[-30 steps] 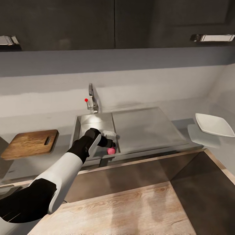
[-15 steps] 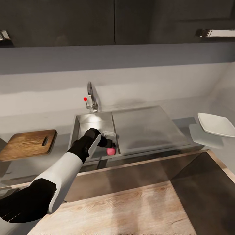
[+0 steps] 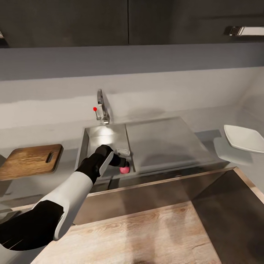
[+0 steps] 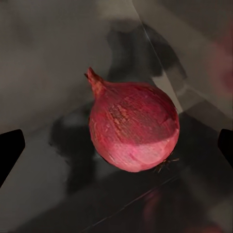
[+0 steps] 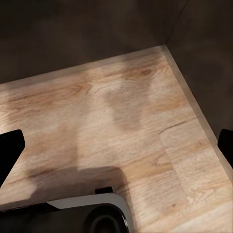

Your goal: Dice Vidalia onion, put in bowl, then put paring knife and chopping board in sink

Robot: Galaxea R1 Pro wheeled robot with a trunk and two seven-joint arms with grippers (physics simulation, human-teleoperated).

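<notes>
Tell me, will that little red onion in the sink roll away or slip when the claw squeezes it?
Probably a bit. The Vidalia onion is round and smooth-skinned, so a push would likely send it rolling across the sink floor. It looks firm, so squeezing shouldn't crush it, though its curved sides might slip out. The left gripper's fingers sit wide on either side, not touching.

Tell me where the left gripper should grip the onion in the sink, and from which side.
Grip the Vidalia onion across its round middle, coming from above into the sink. The left gripper has fingers open either side; its stem tip points sideways, clear of them.
</notes>
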